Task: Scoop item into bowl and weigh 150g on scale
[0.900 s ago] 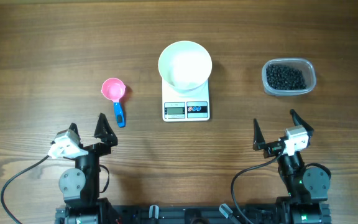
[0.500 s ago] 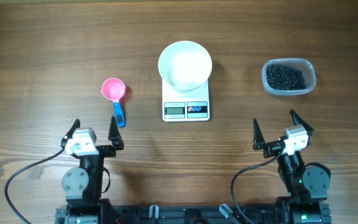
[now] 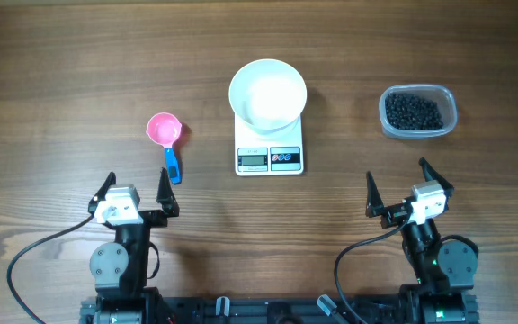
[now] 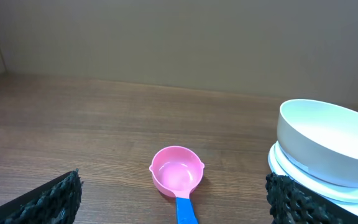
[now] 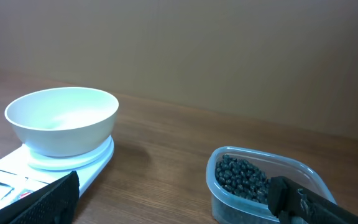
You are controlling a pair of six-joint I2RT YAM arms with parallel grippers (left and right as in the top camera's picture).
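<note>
The white bowl (image 3: 268, 93) stands empty on the white scale (image 3: 269, 155) at the table's middle. Small black item pieces (image 3: 413, 112) fill a clear plastic container (image 3: 449, 118) at the right. A pink scoop with a blue handle (image 3: 165, 133) lies left of the scale. My left gripper (image 3: 135, 191) is open near the front edge, just below the scoop's handle. My right gripper (image 3: 397, 185) is open at the front right, below the container. The left wrist view shows the scoop (image 4: 176, 175) between my spread fingers and the bowl (image 4: 325, 140) at right. The right wrist view shows the bowl (image 5: 62, 119) and the item (image 5: 244, 177).
Both arm bases and their black cables (image 3: 25, 261) sit along the table's front edge. A plain wall (image 4: 179, 37) rises behind the far edge of the wooden table (image 3: 61, 63).
My left gripper turned and shifted slightly right, from angled to pointing straight at the scoop's handle, then held still. The right arm has not moved.
</note>
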